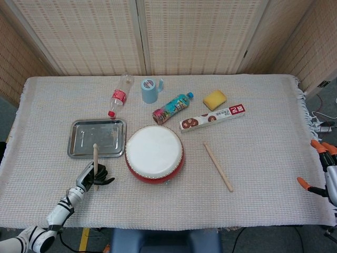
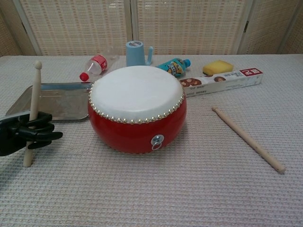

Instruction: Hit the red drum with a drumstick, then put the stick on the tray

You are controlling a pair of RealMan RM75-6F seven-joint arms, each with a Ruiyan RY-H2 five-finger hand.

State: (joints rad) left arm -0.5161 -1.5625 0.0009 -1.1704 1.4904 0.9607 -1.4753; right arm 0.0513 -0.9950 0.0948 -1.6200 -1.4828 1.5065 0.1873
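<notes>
The red drum (image 1: 154, 153) with its white skin stands mid-table, also plain in the chest view (image 2: 137, 111). My left hand (image 1: 93, 175) (image 2: 26, 135) is left of the drum, just in front of the tray, and grips a wooden drumstick (image 1: 95, 161) (image 2: 34, 104) held nearly upright, tip up and leaning slightly toward the drum. The steel tray (image 1: 97, 138) (image 2: 61, 99) lies empty behind the hand. A second drumstick (image 1: 218, 166) (image 2: 248, 138) lies on the cloth right of the drum. My right hand is at the table's right edge.
Behind the drum lie a plastic bottle (image 1: 118, 96), a blue cup (image 1: 150, 89), a colourful bottle (image 1: 172, 107), a yellow sponge (image 1: 215, 99) and a long box (image 1: 212, 117). My right hand's orange fingertips (image 1: 320, 147) sit at the table's right edge.
</notes>
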